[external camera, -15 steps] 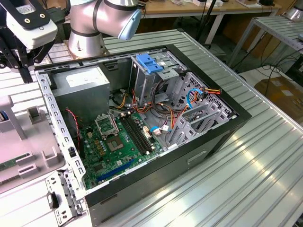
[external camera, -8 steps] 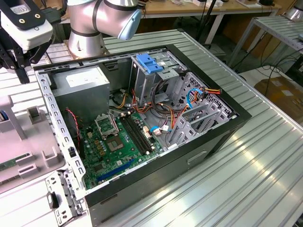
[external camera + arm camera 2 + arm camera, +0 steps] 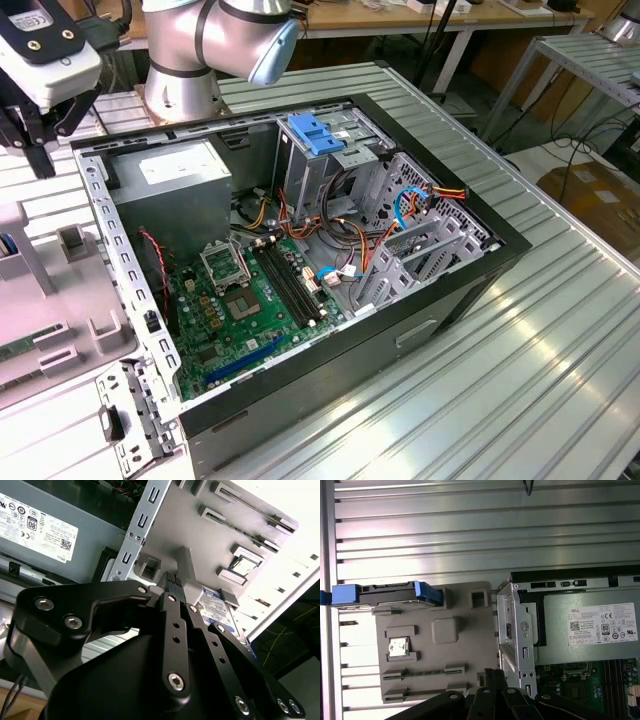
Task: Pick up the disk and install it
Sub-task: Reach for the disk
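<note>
I judge the disk (image 3: 385, 596) rigid, weighty, shock-sensitive, best gripped across its blue side rails (image 3: 344, 594) - my gripper (image 3: 172, 581) hangs apart, jaws closed, empty.

disk (image 3: 385, 596) on tray (image 3: 460, 655) beside computer case (image 3: 520, 630)

The ribbed metal table (image 3: 540, 400) carries an open computer case (image 3: 420, 340) beside a grey parts tray (image 3: 40, 290).

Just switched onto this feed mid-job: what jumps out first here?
The open computer case dominates the ribbed table, its motherboard exposed. Beside the case, the blue-railed disk sits in a grey holder tray, and the pincer hangs over that tray, apart from the disk.
</note>
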